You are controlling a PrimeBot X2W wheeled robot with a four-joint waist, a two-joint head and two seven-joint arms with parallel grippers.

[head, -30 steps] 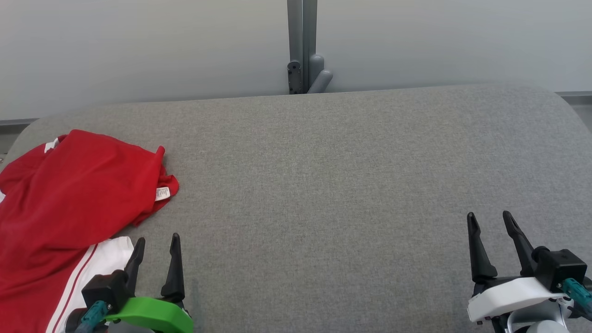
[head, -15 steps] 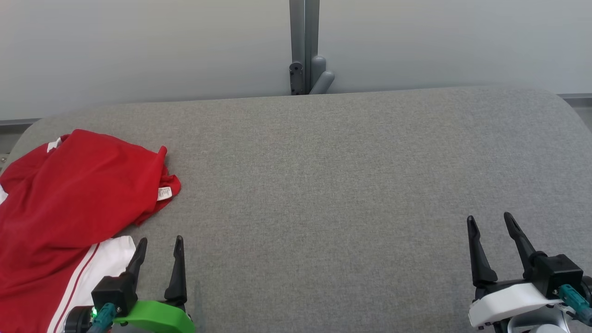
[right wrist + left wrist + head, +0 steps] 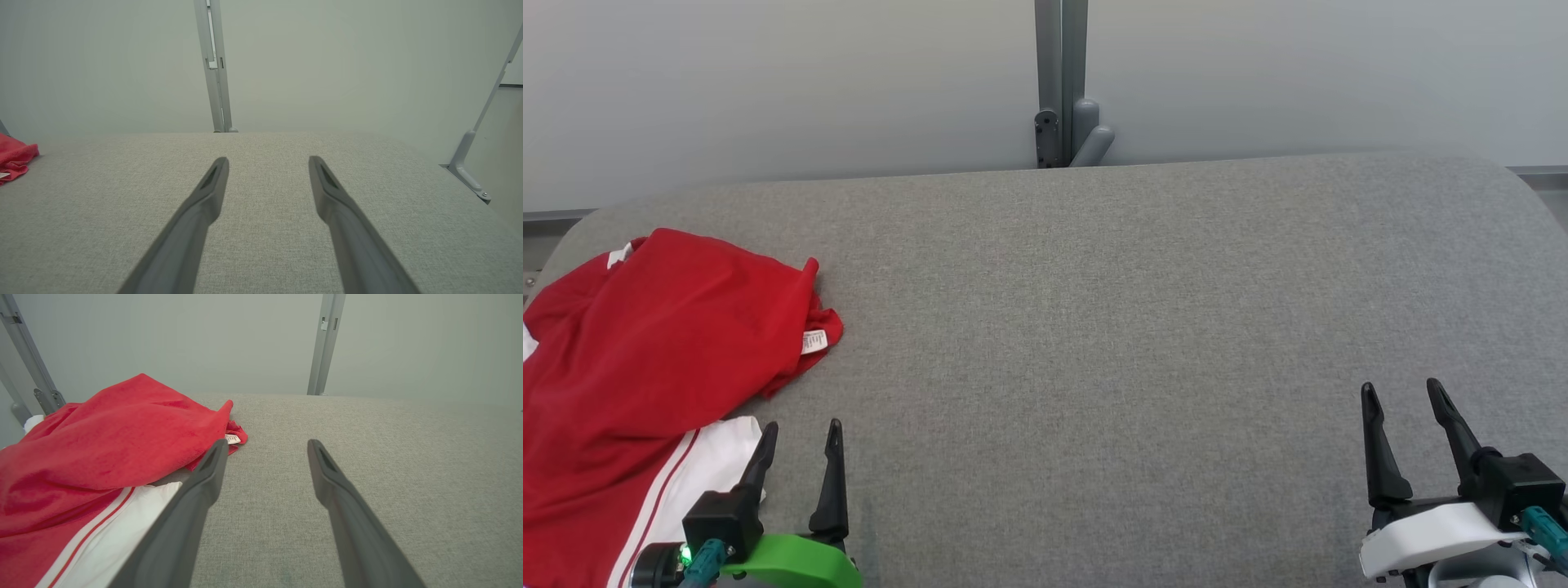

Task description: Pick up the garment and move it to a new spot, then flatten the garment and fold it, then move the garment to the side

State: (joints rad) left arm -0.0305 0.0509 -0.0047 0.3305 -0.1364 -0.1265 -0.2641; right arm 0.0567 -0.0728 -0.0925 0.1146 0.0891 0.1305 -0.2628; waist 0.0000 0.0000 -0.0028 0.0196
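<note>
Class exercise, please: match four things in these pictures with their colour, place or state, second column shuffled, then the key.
1 garment
2 left gripper
3 right gripper
4 post

A open, over bare table, far from the garment
B grey, upright behind the table
C red and white, crumpled
D open, next to the garment's white part

Pairs: 1-C, 2-D, 3-A, 4-B

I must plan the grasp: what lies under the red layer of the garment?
A white striped part sticks out from under the red layer, beside the left gripper. How far it continues underneath is covered.
</note>
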